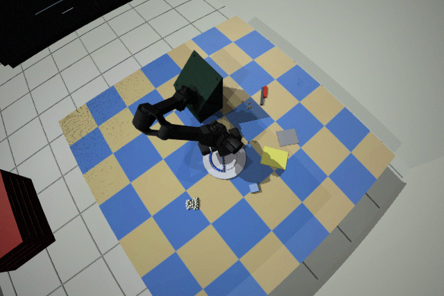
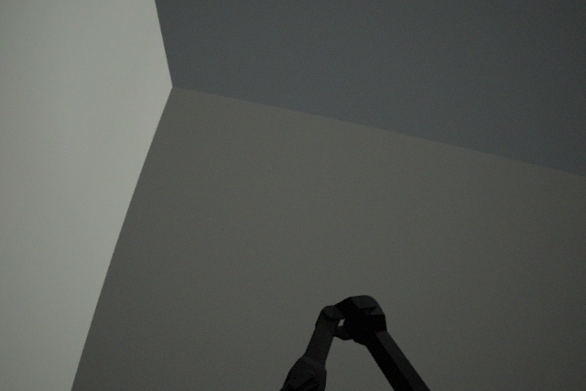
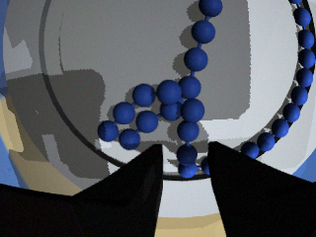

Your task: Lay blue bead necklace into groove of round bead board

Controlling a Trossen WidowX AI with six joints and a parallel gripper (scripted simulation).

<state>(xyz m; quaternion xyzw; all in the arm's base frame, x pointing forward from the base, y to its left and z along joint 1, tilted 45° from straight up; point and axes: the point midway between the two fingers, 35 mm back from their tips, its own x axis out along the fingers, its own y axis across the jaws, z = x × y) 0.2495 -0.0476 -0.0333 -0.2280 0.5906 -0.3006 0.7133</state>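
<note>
Necklace (image 1: 224,166) (image 3: 193,110) lies partly bunched on the board (image 1: 225,175) (image 3: 188,199) beneath a narrow, partly open pincer (image 1: 229,143) (image 3: 185,152). Best gripped lightly, its slack should be eased outward, low.

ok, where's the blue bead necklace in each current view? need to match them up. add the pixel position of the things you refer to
Top: blue bead necklace (image 1: 211,164) (image 3: 196,59) just below image centre, on the round board (image 1: 227,175) (image 3: 276,30), partly under the gripper (image 1: 229,154) (image 3: 185,152).
Exterior: not in it; only part of the arm (image 2: 362,318), walls and ceiling.
Wrist: upper middle and along the right side.
Shared landmark, top and wrist: the round board's pale disc.
</note>
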